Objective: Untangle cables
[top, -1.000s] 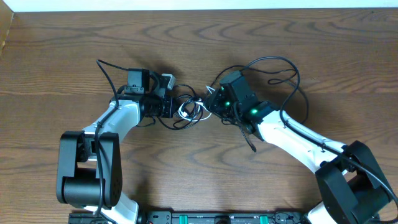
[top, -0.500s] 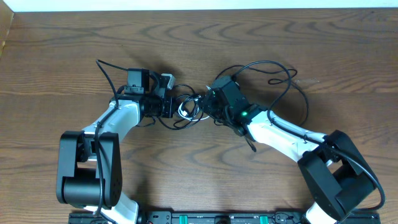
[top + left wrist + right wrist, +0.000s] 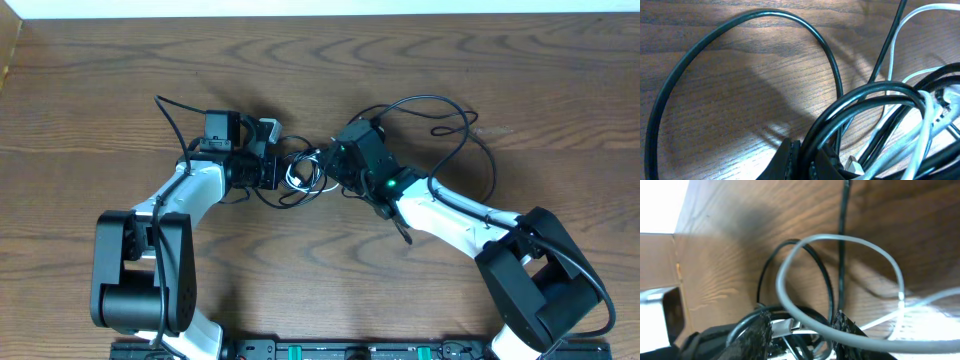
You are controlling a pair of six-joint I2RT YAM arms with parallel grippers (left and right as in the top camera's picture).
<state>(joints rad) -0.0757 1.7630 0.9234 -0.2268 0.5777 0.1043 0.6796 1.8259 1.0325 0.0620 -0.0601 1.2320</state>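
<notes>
The cables [image 3: 303, 178] lie knotted at mid-table: thin black cords and one white cord. Long black loops [image 3: 452, 112] trail off to the right. My left gripper [image 3: 283, 172] is at the knot's left side. In the left wrist view it [image 3: 807, 162] is shut on a black cord [image 3: 860, 95], with the white cord [image 3: 900, 30] passing behind. My right gripper [image 3: 328, 165] meets the knot from the right. In the right wrist view its jaws [image 3: 805, 330] stand apart around a white plug [image 3: 790, 326], black cords and the white cord [image 3: 840, 239], which arches across in front.
A thicker black cable [image 3: 165, 108] runs from the left arm toward the back left. The table's far edge [image 3: 320, 14] and a wall lie behind. Both arm bases [image 3: 330, 350] stand at the near edge.
My right gripper has shifted left, closer into the knot, and its arm has swung round. The black loops on the right shifted slightly. The left gripper has stayed put, still shut.
</notes>
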